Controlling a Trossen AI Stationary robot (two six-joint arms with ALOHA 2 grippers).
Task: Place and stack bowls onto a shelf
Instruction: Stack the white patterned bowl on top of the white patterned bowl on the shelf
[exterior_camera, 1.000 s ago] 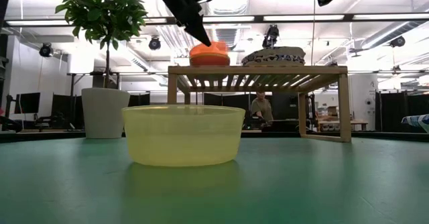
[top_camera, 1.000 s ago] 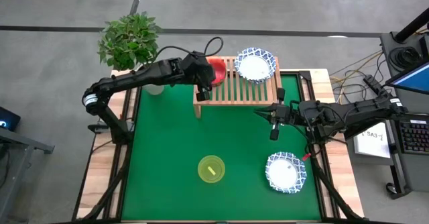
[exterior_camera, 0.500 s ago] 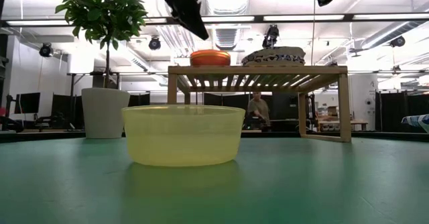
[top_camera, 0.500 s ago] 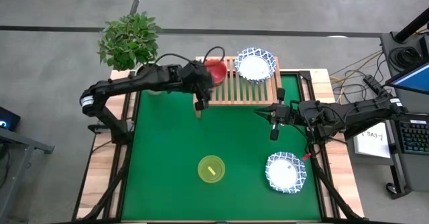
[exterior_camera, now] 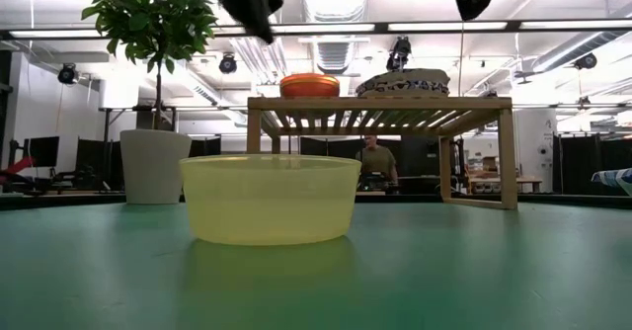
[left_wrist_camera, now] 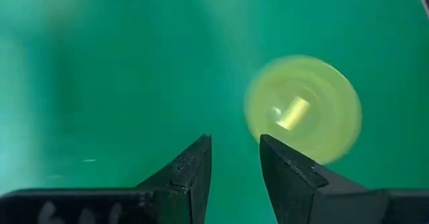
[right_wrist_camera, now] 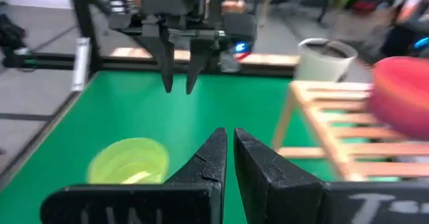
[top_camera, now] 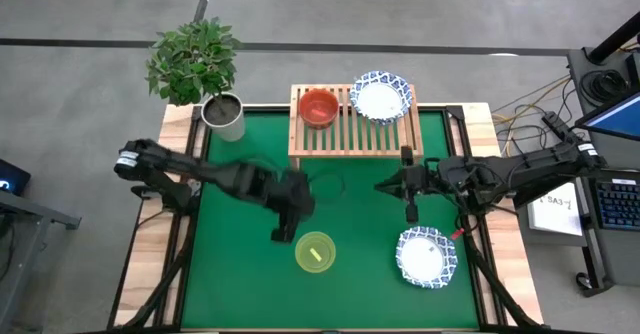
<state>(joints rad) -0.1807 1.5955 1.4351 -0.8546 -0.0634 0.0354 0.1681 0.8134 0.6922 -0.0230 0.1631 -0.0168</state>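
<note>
Now | left gripper [top_camera: 279, 236] parted, empty, moving away from shelf, above table near yellow-green bowl [top_camera: 315, 252] | right gripper [top_camera: 410, 214] clenched, empty, starting to move

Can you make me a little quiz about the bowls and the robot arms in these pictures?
1. True or false: the red bowl sits on the shelf.
2. Which bowl is the left gripper closest to? A) the yellow-green bowl B) the patterned bowl on the mat C) the patterned bowl on the shelf
3. Fill in: the right gripper is ____, holding nothing.

Key: 1 true; 2 A; 3 shut.
</note>
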